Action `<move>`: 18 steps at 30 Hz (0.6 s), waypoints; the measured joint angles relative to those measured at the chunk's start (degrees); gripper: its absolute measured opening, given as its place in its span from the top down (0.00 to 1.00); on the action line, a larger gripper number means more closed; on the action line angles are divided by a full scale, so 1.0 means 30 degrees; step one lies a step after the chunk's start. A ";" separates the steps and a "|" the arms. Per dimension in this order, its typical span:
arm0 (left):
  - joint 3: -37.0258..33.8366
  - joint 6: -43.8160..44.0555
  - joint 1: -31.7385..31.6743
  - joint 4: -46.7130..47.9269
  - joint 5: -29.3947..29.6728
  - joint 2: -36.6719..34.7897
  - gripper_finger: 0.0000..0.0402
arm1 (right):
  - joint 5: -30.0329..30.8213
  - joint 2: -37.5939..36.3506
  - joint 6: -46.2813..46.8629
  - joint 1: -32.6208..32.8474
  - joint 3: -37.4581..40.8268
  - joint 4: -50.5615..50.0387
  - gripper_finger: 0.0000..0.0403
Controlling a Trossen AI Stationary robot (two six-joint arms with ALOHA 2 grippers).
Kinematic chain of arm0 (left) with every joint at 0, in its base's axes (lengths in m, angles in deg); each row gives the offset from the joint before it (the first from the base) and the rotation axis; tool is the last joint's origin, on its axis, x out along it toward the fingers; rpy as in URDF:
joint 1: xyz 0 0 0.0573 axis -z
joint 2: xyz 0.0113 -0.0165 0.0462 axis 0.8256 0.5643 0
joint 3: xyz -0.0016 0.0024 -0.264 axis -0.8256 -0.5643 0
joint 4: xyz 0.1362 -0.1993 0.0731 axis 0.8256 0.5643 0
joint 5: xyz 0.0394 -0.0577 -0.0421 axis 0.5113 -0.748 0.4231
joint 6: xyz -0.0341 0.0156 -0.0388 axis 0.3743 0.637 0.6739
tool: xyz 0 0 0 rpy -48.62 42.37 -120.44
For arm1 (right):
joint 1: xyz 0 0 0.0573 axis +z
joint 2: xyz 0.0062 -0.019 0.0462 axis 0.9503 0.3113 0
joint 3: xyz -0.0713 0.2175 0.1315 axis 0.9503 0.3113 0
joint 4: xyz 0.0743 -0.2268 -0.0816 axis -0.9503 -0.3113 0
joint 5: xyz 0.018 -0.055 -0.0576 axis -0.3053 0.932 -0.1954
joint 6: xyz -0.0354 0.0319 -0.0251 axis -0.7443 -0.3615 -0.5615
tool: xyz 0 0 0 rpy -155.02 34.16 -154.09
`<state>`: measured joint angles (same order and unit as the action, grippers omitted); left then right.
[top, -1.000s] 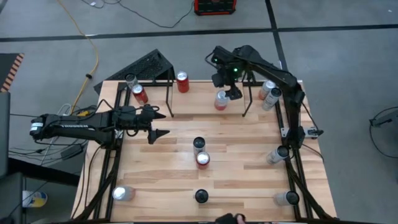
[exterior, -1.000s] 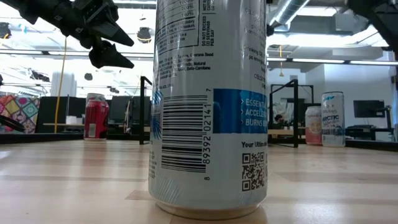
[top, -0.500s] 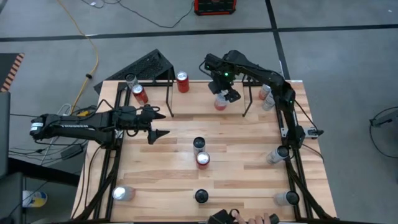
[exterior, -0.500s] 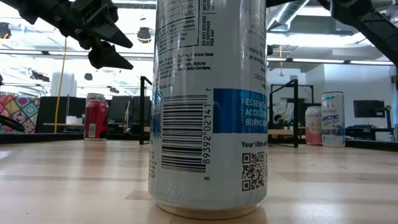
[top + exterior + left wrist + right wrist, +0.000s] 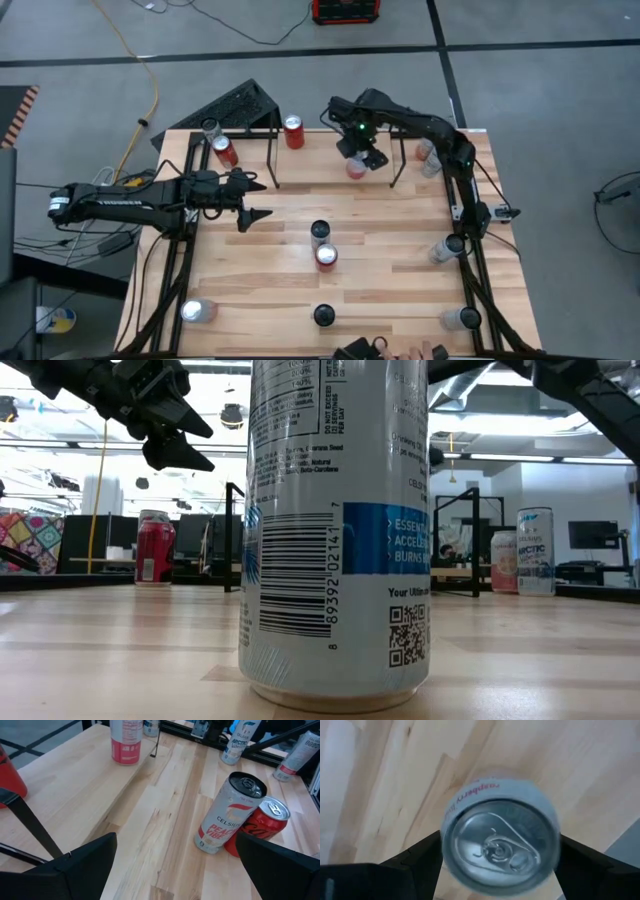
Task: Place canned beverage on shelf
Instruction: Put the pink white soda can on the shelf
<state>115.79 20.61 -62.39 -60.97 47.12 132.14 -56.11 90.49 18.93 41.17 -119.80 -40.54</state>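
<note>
The right gripper [image 5: 361, 153] had a pink-and-white can [image 5: 500, 836] between its 2 fingers, at the shelf [image 5: 335, 135] by the table's far edge. To seat it well, I judged the open fingers should go down around it, then close. The left gripper [image 5: 252, 199] waited open, mid-table.

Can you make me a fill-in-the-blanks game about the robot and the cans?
1. The right gripper has its jaws on either side of a white and ____ can.
2. In the middle of the table, a white can stands touching a ____ can.
3. The left gripper holds ____.

Missing words: pink; red; nothing
</note>
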 joint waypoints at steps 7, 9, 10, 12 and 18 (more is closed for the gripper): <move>0.0000 0.0000 0.0000 -0.0007 -0.0007 0.0000 0.02 | 0.1548 -0.0056 0.3387 0.0274 0.0433 0.1634 0.20; 0.0000 0.0004 0.0000 -0.0011 -0.0007 -0.0003 0.02 | 0.1452 -0.0056 0.3410 0.0334 0.0433 0.1667 0.21; 0.0000 0.0011 0.0000 -0.0015 -0.0007 0.0000 0.02 | 0.1450 -0.0056 0.3505 0.0358 0.0433 0.1701 0.22; 0.0000 0.0015 0.0000 -0.0016 -0.0007 0.0000 0.02 | 0.1416 -0.0056 0.4775 0.0426 0.0433 0.1934 0.23; 0.0000 0.0019 0.0000 -0.0022 0.0007 -0.0002 0.02 | 0.1267 -0.0056 1.0934 0.0477 0.0433 0.2630 0.25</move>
<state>115.79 20.67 -62.39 -61.04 47.14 132.13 -52.31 90.32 51.74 42.61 -118.50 -32.65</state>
